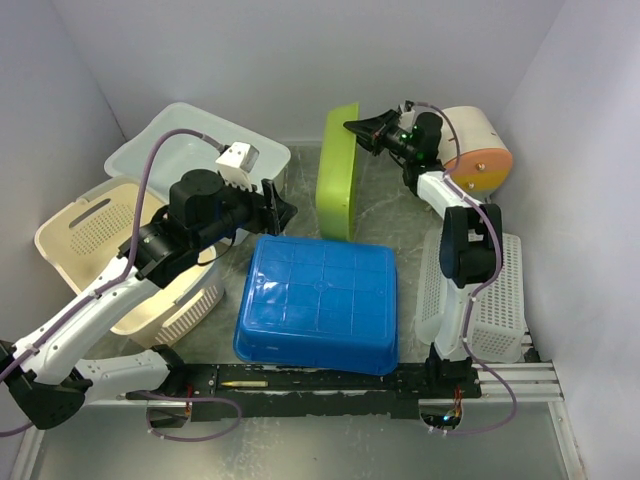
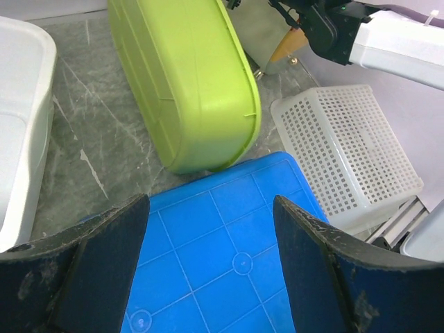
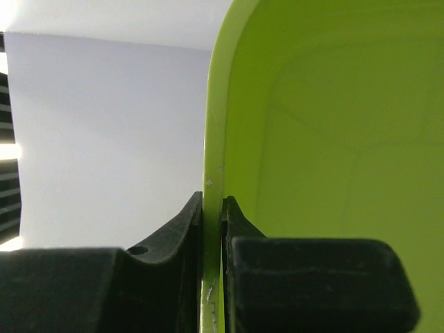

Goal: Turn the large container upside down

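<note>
Lime container (image 1: 340, 175): smooth, semi-glossy plastic; blue tub (image 1: 320, 300): smooth plastic, moulded grid; white basket (image 1: 500, 290): perforated plastic; worktop (image 1: 392, 215): grey, marble-veined, matt.

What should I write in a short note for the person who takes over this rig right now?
Right gripper: shut on the rim of the green container.
Left gripper: open and holding nothing, above the blue container.
Green container: it stands on its side on the table, just behind the blue container. Its open side faces the right arm.
Blue container: it lies bottom up in the middle of the table.
Done: the green container is up on its side, about half turned.
Left: tip it the rest of the way until its open side faces down, then let go of the rim.
</note>
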Controlling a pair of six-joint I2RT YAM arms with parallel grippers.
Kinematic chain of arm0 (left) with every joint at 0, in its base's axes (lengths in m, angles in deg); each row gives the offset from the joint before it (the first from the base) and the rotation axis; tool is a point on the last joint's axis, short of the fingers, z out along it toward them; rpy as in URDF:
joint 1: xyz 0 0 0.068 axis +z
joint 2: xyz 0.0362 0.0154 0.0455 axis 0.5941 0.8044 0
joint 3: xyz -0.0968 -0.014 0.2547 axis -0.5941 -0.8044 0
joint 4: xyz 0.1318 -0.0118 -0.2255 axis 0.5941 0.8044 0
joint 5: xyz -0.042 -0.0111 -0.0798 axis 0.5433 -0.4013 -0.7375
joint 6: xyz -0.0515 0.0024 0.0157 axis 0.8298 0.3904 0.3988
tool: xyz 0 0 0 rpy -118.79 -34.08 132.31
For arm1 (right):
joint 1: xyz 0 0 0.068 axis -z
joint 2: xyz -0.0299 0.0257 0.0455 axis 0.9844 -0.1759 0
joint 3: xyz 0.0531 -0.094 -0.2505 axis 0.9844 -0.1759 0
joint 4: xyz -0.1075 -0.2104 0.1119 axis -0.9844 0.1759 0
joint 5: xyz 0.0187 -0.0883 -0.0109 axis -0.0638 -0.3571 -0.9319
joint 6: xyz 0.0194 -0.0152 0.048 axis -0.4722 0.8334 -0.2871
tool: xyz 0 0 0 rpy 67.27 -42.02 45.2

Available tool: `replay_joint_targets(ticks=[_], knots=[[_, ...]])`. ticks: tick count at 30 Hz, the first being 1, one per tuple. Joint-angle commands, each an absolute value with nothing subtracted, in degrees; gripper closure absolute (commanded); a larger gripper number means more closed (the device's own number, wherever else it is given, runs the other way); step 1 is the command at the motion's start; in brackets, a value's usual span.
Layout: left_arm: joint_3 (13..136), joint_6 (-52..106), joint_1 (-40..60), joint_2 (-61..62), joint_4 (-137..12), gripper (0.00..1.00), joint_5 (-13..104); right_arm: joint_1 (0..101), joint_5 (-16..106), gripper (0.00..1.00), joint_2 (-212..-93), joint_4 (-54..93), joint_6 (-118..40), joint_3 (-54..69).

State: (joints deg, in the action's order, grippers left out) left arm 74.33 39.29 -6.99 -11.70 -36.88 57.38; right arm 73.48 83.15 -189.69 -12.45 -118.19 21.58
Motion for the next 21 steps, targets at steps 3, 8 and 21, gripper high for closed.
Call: replay_joint_targets(ticks=[3,8,21], knots=[[74.33,40.66,-6.88,-12.65,-37.07,0.17,55.83,70.33,75.66,1.00,-191.15,-32.21,-129.80,22.05],[73.93,40.70,-6.88,-13.50,-36.42,0.17,57.40,68.96,69.69,1.00,-193.17,-37.75,-133.91,25.32],[72.39,40.58,-6.88,-13.96,-36.67,0.17,57.14,72.18,67.18,1.00,-191.69,-49.24,-132.27,1.22]])
